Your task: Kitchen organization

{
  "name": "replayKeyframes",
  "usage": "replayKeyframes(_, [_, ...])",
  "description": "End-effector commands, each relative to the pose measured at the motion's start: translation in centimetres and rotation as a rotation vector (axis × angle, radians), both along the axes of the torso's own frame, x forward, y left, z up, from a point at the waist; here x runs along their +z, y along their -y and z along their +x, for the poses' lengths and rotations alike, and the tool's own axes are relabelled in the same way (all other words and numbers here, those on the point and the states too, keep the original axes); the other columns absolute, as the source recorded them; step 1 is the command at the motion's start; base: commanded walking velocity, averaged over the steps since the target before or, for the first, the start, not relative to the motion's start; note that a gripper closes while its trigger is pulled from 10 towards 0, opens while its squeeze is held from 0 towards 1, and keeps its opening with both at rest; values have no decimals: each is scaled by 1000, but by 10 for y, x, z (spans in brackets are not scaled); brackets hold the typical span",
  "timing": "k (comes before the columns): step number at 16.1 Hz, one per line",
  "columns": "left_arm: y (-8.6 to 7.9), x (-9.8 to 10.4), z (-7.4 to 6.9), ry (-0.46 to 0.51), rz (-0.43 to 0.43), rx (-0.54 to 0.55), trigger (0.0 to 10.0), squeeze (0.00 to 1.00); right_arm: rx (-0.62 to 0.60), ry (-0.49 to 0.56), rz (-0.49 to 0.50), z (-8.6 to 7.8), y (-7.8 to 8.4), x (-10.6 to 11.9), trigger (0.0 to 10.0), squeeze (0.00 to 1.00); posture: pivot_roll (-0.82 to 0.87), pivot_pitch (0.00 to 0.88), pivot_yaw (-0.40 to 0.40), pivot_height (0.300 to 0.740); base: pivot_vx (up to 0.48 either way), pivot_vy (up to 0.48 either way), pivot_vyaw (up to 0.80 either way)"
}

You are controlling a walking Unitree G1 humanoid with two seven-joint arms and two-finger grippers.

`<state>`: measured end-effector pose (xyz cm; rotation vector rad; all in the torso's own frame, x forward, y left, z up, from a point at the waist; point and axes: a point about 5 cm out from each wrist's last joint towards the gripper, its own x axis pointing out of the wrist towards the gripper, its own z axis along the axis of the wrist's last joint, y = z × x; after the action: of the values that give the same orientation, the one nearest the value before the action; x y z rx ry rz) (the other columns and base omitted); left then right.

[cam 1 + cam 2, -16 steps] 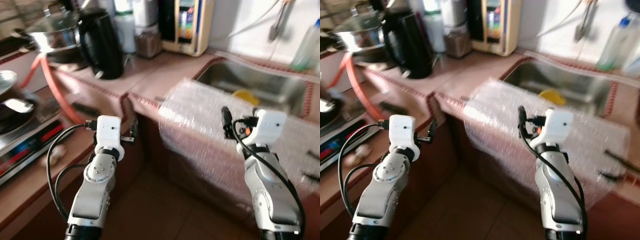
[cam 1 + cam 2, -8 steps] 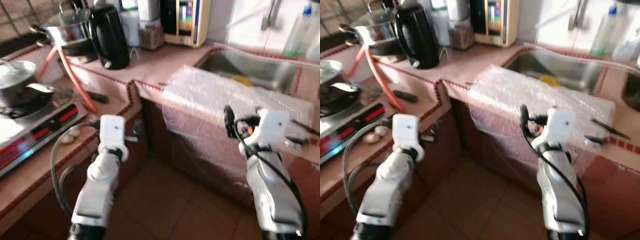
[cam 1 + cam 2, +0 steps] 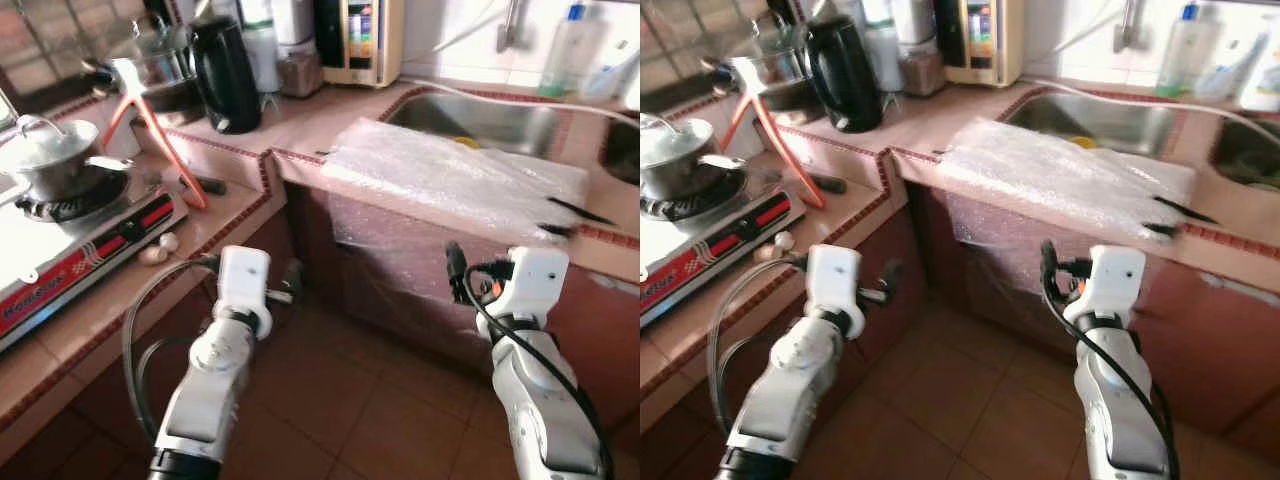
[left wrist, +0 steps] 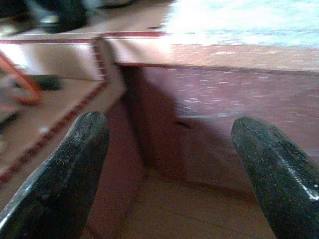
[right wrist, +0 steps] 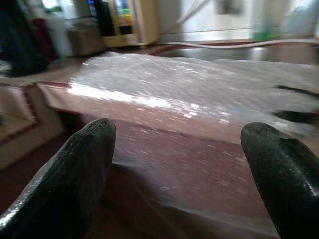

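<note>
One sheet of bubble wrap point(image 3: 455, 175), clear, lies flat over the counter point(image 3: 300, 130) edge just near of the sink point(image 3: 480, 115) and drapes down the cabinet front; likely the item to be tidied, though the task names none.
- Dark utensils point(image 3: 570, 215), slim, rest on the sheet's right end, touching it. Exact type cannot be told.
- Right gripper point(image 5: 184, 164): held low in front of the draped sheet, fingers spread wide, holding nothing.
- Left gripper point(image 4: 172, 164): held low before the cabinet corner, fingers spread wide, holding nothing.
- Black kettle point(image 3: 225, 75), far left on the counter, beside a jar and a cream appliance point(image 3: 360, 40).
- Lidded pot point(image 3: 55, 170) on a red stove point(image 3: 80, 250), left; orange hose point(image 3: 150, 135) arching down to the counter beside it; garlic cloves point(image 3: 160, 248) near the stove's right end.
- Bottles point(image 3: 575, 45) at the far right behind the sink.

Handling note, as judgement: the robot stands off from the counter, so approach comes first. Lower the right gripper to the sheet's hanging edge and pinch a fold, not a single layer. Clear the utensils first, or lift slowly, lest they slide off. The film is light, slippery, easily torn.
</note>
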<state>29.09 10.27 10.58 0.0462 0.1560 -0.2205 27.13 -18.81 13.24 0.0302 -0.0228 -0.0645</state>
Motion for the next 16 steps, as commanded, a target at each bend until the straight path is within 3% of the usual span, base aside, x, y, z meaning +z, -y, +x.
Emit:
replayKeyframes(1, [-11, -13, 3, -42, 10, 29, 10000, 0, 21, -24, 1, 2, -5, -11, 10000, 0, -198, 0, 92, 740, 0, 0, 0])
replayKeyframes(4, [-21, -49, -2, -175, 44, 25, 10000, 0, 51, -140, -28, -1, -9, -51, 10000, 0, -208, 0, 95, 740, 0, 0, 0])
replayKeyframes(7, [-38, -110, -26, -367, 160, 8, 10000, 0, 132, -359, -119, -11, -19, -113, 10000, 0, -203, 0, 91, 740, 0, 0, 0])
replayKeyframes(8, [-40, -113, -28, -381, 171, 5, 10000, 0, 127, -380, -106, -12, -19, -117, 10000, 0, -203, 0, 91, 740, 0, 0, 0])
replayKeyframes(9, [-49, -140, -48, -503, 225, -25, 10000, 0, 171, -498, -133, -20, -23, -143, 10000, 0, -198, 0, 90, 740, 0, 0, 0])
replayKeyframes(10, [-55, -151, -57, -557, 238, -25, 10000, 0, 202, -550, -152, -27, -24, -155, 10000, 0, -196, 0, 91, 740, 0, 0, 0])
replayKeyframes(13, [-76, -173, -84, -714, 184, 24, 10000, 0, 216, -740, -168, -54, -18, -189, 10000, 0, -183, 0, 79, 740, 0, 0, 0])
replayKeyframes(15, [-93, -192, -116, -870, 254, 45, 10000, 0, 186, -934, -146, -89, -5, -214, 10000, 0, -166, 0, 59, 740, 0, 0, 0])
replayKeyframes(16, [-99, -195, -124, -906, 287, 55, 10000, 0, 162, -959, -144, -93, 2, -215, 10000, 0, -168, 0, 57, 740, 0, 0, 0])
